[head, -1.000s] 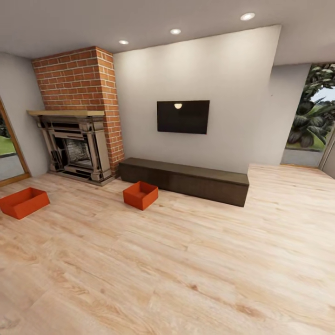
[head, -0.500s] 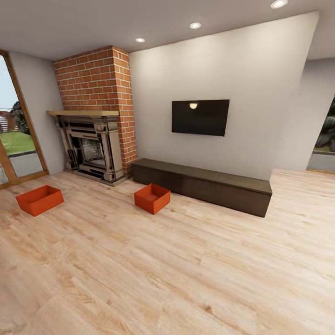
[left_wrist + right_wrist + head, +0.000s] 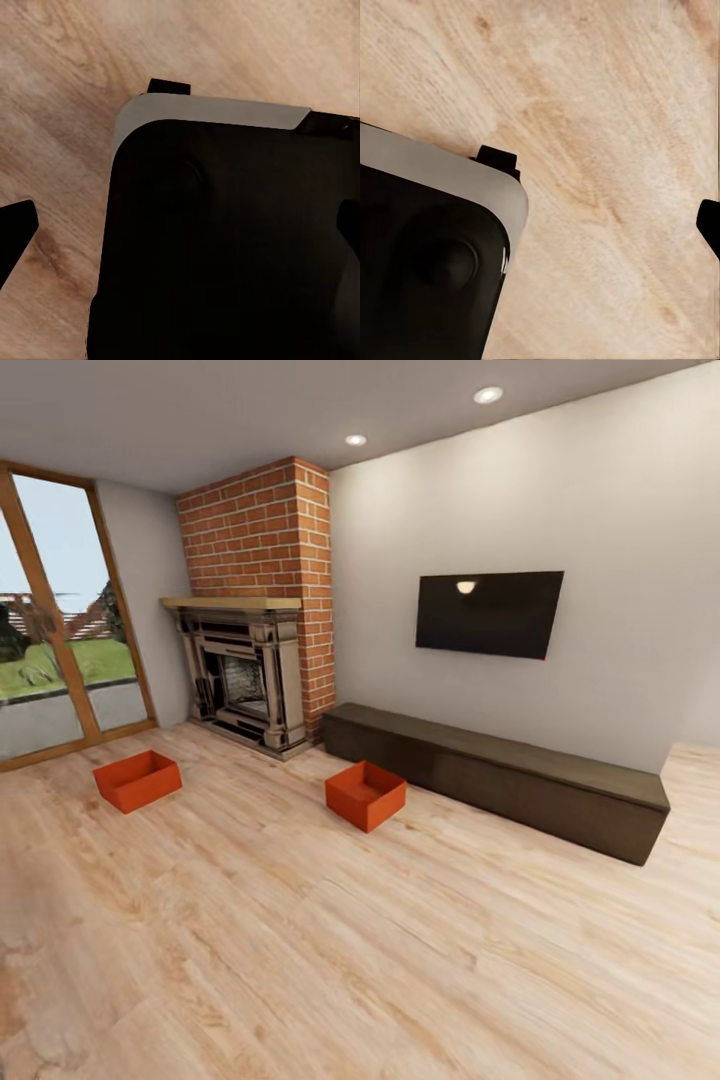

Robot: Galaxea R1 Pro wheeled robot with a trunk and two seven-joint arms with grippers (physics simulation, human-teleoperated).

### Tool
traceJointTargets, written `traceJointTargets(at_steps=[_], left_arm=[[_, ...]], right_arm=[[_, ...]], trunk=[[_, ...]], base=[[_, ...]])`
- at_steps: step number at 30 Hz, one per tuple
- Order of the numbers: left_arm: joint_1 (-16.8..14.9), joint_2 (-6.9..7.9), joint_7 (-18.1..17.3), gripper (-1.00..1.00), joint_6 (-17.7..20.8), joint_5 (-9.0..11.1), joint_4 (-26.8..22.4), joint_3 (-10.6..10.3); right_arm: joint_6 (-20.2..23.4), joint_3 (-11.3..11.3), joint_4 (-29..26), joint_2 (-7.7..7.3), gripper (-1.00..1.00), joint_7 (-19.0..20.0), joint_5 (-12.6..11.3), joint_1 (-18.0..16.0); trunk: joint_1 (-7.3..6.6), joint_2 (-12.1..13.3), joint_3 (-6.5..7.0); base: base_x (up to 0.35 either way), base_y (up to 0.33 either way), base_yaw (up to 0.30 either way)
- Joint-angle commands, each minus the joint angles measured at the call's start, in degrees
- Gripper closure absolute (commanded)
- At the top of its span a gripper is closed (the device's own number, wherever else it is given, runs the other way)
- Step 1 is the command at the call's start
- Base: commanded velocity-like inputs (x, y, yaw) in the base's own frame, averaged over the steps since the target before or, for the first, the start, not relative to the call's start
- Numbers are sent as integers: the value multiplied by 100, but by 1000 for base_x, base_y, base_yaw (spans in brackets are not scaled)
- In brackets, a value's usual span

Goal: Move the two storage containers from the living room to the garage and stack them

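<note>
Both red bins sit on the wood floor mid-frame, well ahead of the robot: one point(image 3: 138, 780) at left by the glass door, the other point(image 3: 365, 794) nearer centre, just before the long cabinet point(image 3: 500, 775). Centre bin looks closer. Both hands look open.

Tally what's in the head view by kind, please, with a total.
Red-orange storage containers: 2
Wall TV: 1
Long dark cabinet: 1
Fireplace: 1
Brick column: 1
Total: 6
</note>
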Motion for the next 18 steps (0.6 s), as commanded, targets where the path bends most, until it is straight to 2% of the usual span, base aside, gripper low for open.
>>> traceJointTargets(at_steps=[1, 5, 18], left_arm=[[-2, -1, 2, -100, -8, 39, -1, 5], [-2, -1, 2, -100, -8, 39, -1, 6], [-2, -1, 3, -100, -8, 39, -1, 5]], right_arm=[[-31, 48, 15, 3, -100, -4, -42, -3], [-31, 48, 15, 0, -100, -4, -42, -3], [-24, 48, 15, -7, -100, -4, -44, -4]], trunk=[[3, -2, -5], [3, -2, -5], [3, -2, -5]], base=[[323, 0, 270], [323, 0, 204], [323, 0, 10]])
